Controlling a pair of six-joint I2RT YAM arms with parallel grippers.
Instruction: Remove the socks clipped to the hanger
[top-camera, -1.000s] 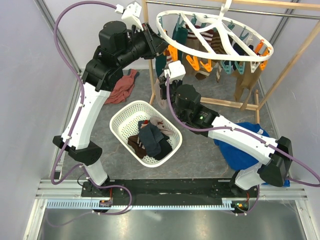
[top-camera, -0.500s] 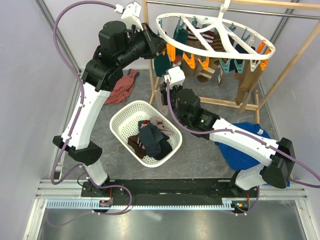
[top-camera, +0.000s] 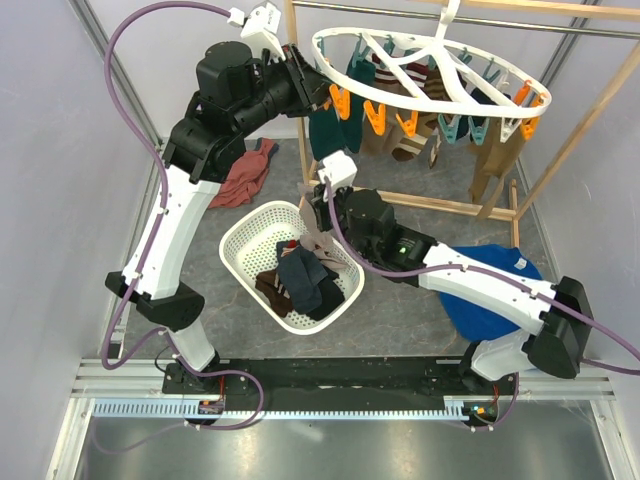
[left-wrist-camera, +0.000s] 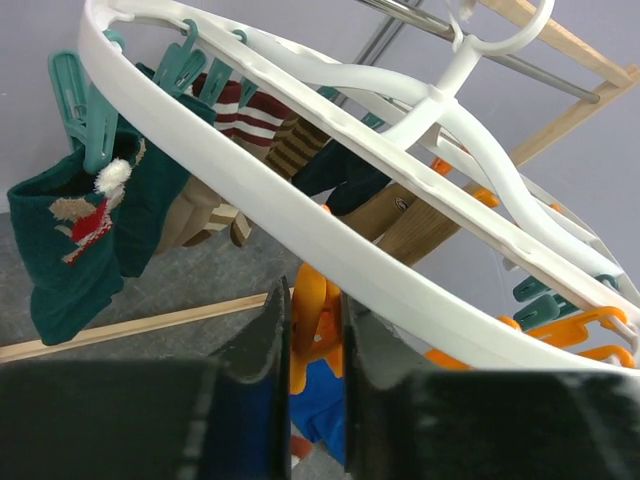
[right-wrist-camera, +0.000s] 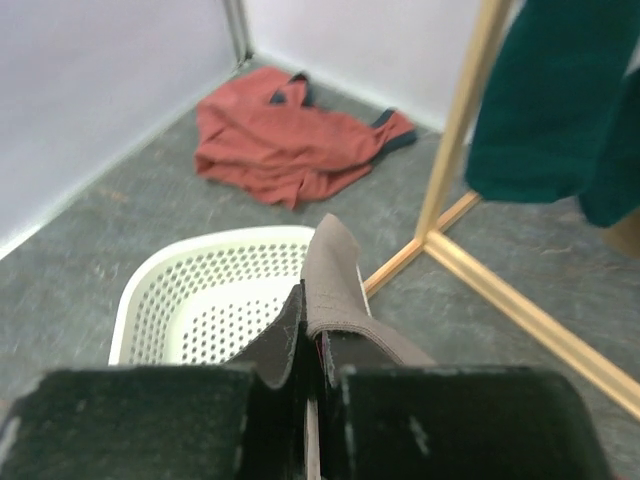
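Left gripper (left-wrist-camera: 312, 325) clenched on orange clip (left-wrist-camera: 306, 285) under hanger (left-wrist-camera: 250, 190) rim. Socks (left-wrist-camera: 70, 240) hang clipped round hanger. Right gripper (right-wrist-camera: 312, 348) pinches grey sock (right-wrist-camera: 330, 270) above basket (right-wrist-camera: 200, 290); dark socks (top-camera: 300, 275) lie inside basket.

No text, label, brand name, number or sign could be read in any of the three views. The arms, the hanger, the clips and the basket carried no legible marking. In the left wrist view a brown sock (left-wrist-camera: 392, 218) bore a small pale mark, too small and blurred to tell whether it held letters. The picture knitted into a dark teal sock (left-wrist-camera: 70, 225) was a red and white motif, not writing.
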